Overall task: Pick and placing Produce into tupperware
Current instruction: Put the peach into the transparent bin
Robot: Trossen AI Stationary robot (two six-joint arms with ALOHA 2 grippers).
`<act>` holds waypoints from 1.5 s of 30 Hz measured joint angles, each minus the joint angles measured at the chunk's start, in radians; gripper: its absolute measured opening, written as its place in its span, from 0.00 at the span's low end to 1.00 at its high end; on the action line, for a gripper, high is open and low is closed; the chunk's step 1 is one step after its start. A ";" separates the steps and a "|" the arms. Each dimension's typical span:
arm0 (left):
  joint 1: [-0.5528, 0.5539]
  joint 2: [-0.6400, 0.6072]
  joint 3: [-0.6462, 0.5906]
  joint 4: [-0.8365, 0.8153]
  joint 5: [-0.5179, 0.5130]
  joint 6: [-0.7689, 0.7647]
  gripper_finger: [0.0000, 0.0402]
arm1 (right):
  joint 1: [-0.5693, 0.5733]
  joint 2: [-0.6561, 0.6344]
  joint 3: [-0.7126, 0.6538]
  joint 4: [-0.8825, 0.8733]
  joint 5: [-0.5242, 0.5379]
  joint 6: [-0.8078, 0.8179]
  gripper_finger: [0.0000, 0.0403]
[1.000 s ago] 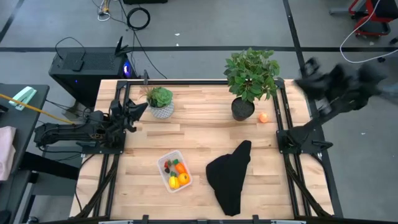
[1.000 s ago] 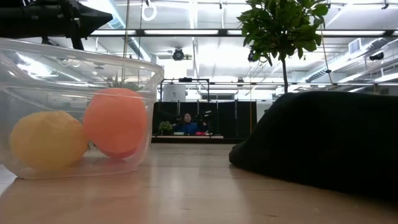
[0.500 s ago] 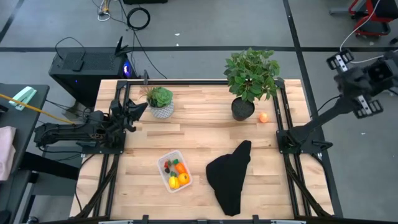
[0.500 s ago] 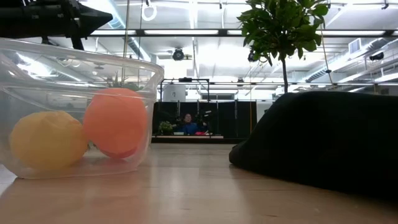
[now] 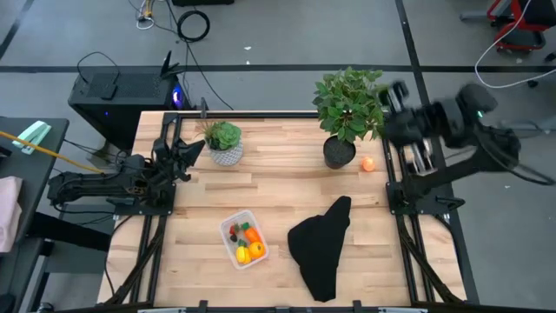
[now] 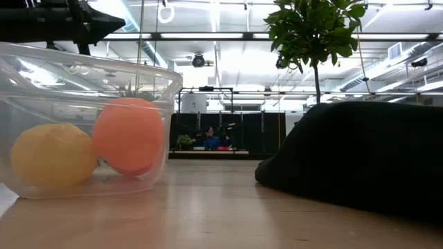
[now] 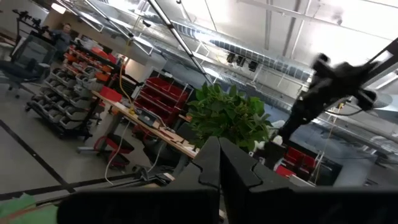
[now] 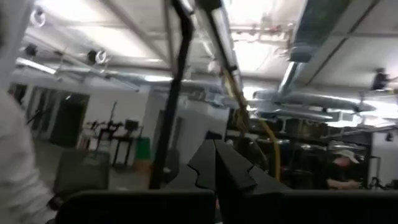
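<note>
The clear tupperware (image 5: 243, 238) stands on the table's near middle and holds several toy produce pieces, among them a yellow one (image 6: 52, 155) and a peach one (image 6: 129, 135). One more orange piece (image 5: 368, 163) lies on the wood beside the big plant's pot. My left gripper (image 5: 198, 149) waits shut at the left edge, near the small plant; its fingertips (image 7: 219, 146) meet. My right gripper (image 5: 396, 106), blurred, hangs high over the table's far right corner, shut (image 8: 214, 146) and empty.
A black cloth (image 5: 321, 245) lies crumpled right of the tupperware and fills the right of the low view (image 6: 360, 159). A large potted plant (image 5: 350, 109) stands far right, a small one (image 5: 224, 142) far left. Bare wood lies between them.
My right arm has swung about off the table's right side: first out and away from the table, then back toward it, ending above the far right corner beside the big plant. Produce, tupperware and cloth have stayed put.
</note>
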 joint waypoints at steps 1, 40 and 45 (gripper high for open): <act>0.000 0.000 0.000 0.000 0.000 0.000 0.01 | -0.080 0.003 0.000 0.025 -0.060 0.052 0.01; 0.000 0.000 0.000 -0.004 -0.007 0.029 0.04 | -1.369 -0.505 0.005 -1.357 0.164 0.247 0.02; 0.000 0.000 0.000 -0.004 -0.007 0.029 0.02 | -1.369 -0.388 0.005 -1.536 0.187 0.163 0.04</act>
